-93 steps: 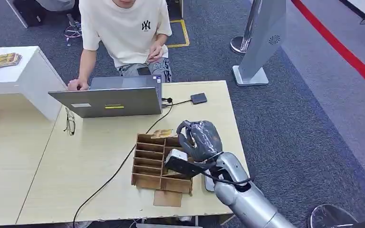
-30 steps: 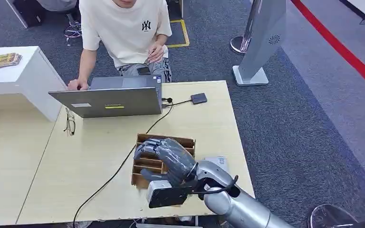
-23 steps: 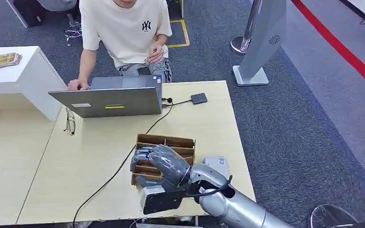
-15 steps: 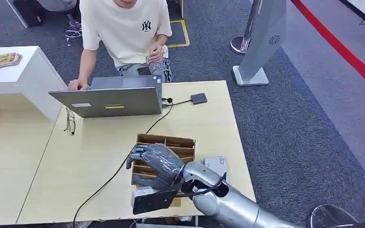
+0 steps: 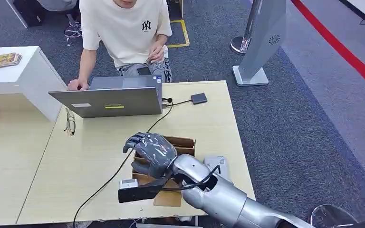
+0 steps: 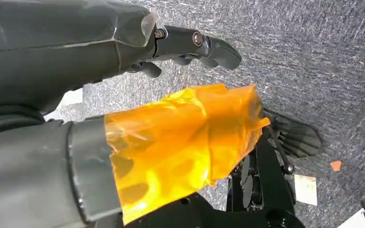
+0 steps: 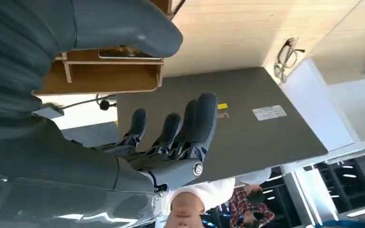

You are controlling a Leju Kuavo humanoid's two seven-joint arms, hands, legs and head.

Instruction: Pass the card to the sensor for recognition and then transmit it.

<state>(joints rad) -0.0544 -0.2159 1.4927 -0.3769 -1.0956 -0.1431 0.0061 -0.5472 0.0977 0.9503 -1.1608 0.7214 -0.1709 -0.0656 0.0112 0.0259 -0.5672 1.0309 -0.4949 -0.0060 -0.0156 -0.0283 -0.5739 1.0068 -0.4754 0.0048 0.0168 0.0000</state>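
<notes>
Glossy grey plastic right hand [image 5: 151,151]; raw wooden organizer [image 5: 183,144]; matt pale wood-grain table [image 5: 76,161].

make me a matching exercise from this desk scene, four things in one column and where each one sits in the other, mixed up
Things:
1. laptop
2. glasses
3. wooden organizer
4. small black box

Places:
A. under the right hand, near the table's front edge
B. at the table's far edge, on the end of a cable
C. in front of the seated person, lid up
D. flat on the table just beside the laptop's corner

Pairs: 1-C, 2-D, 3-A, 4-B
</notes>
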